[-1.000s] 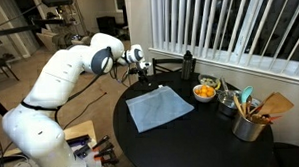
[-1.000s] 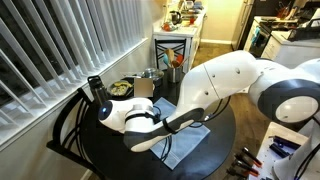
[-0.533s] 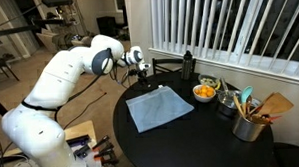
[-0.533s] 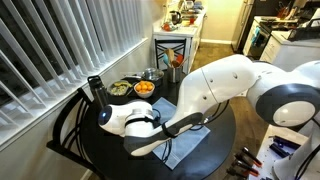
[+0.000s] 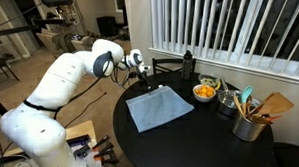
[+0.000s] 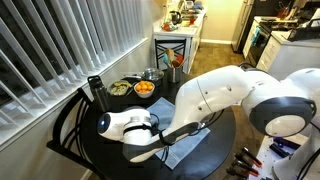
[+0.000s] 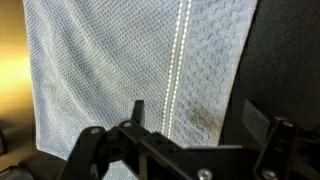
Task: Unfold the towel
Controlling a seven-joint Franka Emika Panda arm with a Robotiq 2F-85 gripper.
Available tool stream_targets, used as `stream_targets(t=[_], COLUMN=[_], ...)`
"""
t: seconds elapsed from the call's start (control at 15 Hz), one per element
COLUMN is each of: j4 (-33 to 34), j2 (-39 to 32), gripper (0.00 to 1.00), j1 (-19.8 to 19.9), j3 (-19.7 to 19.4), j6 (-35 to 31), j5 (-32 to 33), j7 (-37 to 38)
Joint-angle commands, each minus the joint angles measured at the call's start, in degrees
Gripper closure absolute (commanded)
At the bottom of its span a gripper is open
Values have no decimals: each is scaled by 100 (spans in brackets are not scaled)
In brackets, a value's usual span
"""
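Now the towel [image 5: 158, 106] lies flat on the round black table [image 5: 192, 142], toward the table's 9 o'clock side in an exterior view, its edges skewed a little to the table's rim. From the towel, the bowl [image 5: 204, 92] of oranges sits at 3 o'clock, apart from the cloth. A dark bottle [image 5: 188, 62] stands at 1 o'clock near the blinds [image 5: 223, 26], and a can [image 5: 248, 123] of utensils stands farther off at 4 o'clock.

The gripper [image 5: 143, 73] hangs at the towel's 11 o'clock, over its far corner; whether it touches the cloth I cannot tell. In the wrist view the gripper [image 7: 181, 130] comes in from 6 o'clock with its jaws wide, one finger [image 7: 89, 142] over the cloth and the other over the dark tabletop, nothing clasped between them. The towel [image 7: 120, 60] fills that view from 9 to 1 o'clock, with a pale stripe [image 7: 181, 60] running from 12 toward 6.

In an exterior view the arm hides part of the towel [image 6: 192, 147].
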State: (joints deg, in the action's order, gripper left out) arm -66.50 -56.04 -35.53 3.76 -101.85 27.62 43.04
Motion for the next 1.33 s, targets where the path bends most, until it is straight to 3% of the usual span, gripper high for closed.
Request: stream_targets(t=[0.0,1.27], j4=[211,486], j2=[-131,-446], gripper=[0,0], j1=[-75,-36], j3=[-101,-448], j6=[114,285], j5=[-18,-4], j7=[384,640])
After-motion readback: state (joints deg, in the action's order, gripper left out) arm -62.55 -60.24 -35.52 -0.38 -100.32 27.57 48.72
